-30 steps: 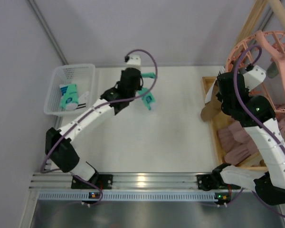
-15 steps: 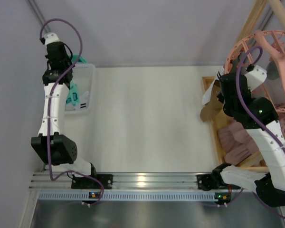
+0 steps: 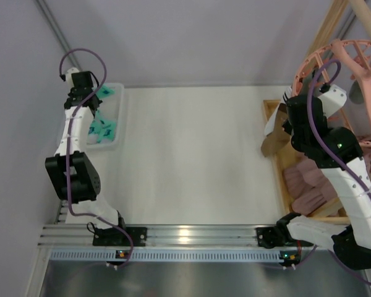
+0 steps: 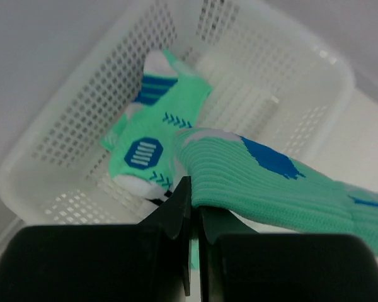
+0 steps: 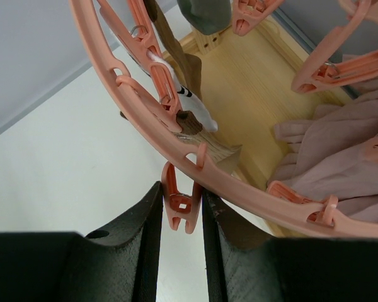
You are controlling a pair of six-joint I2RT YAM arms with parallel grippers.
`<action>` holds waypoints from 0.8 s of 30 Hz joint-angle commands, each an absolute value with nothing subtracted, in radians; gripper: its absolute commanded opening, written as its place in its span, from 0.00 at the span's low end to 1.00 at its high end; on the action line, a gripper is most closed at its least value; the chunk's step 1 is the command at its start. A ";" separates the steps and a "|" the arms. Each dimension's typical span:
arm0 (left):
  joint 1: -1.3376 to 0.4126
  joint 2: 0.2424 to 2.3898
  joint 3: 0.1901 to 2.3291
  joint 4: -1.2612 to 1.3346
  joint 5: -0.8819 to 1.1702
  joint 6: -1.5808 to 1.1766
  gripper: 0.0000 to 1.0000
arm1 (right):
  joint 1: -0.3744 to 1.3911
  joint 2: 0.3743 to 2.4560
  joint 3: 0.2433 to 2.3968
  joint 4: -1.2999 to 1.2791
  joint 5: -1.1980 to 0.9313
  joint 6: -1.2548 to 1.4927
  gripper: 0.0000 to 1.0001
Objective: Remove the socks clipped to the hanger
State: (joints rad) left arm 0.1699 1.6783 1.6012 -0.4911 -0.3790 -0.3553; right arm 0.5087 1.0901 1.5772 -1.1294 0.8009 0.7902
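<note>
My left gripper is shut on the cuff of a mint-green sock and holds it over the white basket. Another mint-green sock with blue patches lies in the basket. My right gripper is shut on an empty pink clip under the rim of the salmon-pink hanger. A white sock with dark stripes and brown socks hang from clips just beyond it.
A wooden tray at the right holds pink cloths. A wooden frame carries the hanger. A dark sock hangs at the top of the right wrist view. The grey wall runs behind the table.
My left arm swung from the table's middle to the basket at the far left, carrying the mint-green sock, then came down over it. My right arm shifted only slightly at the hanger.
</note>
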 commanded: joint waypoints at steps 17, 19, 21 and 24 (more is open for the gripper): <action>-0.220 1.506 1.336 -0.335 -0.529 -0.663 0.98 | 0.518 1.072 1.569 -1.094 0.719 0.785 0.00; -0.411 1.523 1.318 -0.184 -0.439 -0.545 0.98 | 0.520 1.060 1.566 -1.098 0.716 0.788 0.00; -0.556 1.535 1.267 -0.015 -0.315 -0.459 0.98 | 0.522 1.045 1.569 -1.103 0.713 0.788 0.00; -0.690 1.589 1.154 0.314 -0.065 -0.405 0.98 | 0.522 1.019 1.575 -1.123 0.693 0.782 0.00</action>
State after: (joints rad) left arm -0.6159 1.5482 1.2366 -0.0296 -0.2813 -0.5388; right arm 0.5106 1.0580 1.5768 -1.1229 0.7341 0.7868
